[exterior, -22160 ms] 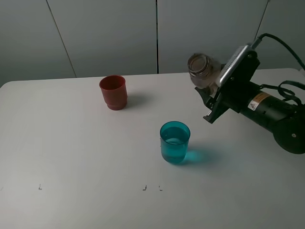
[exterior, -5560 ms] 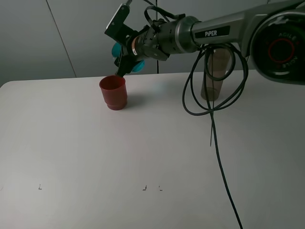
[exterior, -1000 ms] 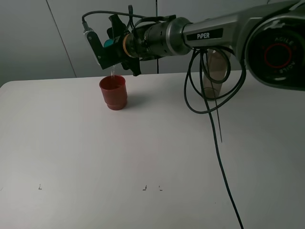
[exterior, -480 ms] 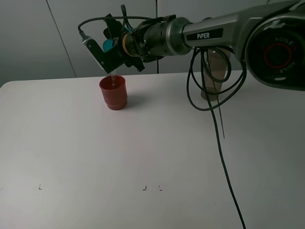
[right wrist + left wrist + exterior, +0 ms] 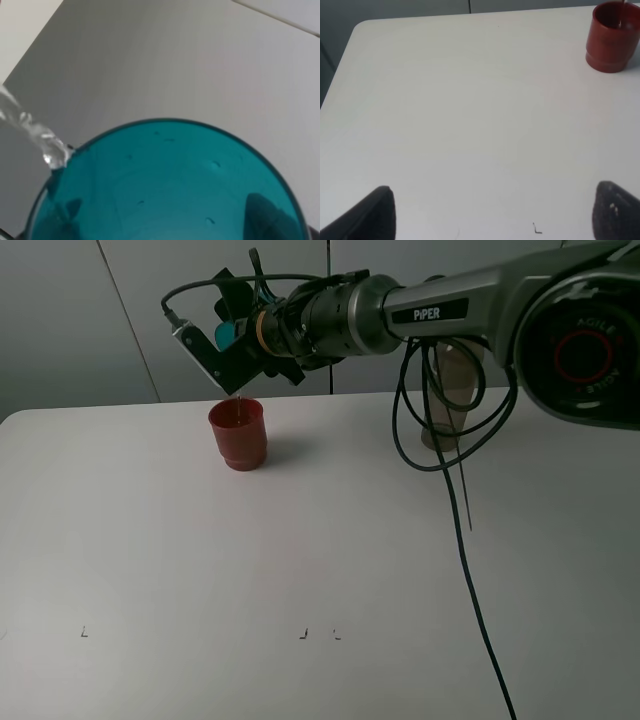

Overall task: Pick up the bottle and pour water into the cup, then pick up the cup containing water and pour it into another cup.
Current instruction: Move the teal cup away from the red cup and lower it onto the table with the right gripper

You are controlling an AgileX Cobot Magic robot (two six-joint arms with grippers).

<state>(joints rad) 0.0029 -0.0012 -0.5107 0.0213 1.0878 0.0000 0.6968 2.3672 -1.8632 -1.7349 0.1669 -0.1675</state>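
Grey wall behind, white bench (image 5: 300,540) below: right end effector (image 5: 235,340) grips the tipped teal cup (image 5: 165,185), red cup (image 5: 237,433) directly beneath. Hold the tilt steady so the stream lands inside.

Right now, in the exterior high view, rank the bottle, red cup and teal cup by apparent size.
1. bottle, tallest, though partly hidden.
2. red cup.
3. teal cup: only a sliver shows, so its rank is unsure.

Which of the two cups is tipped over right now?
The teal cup, held tilted in the right gripper above the red cup, which stands upright.
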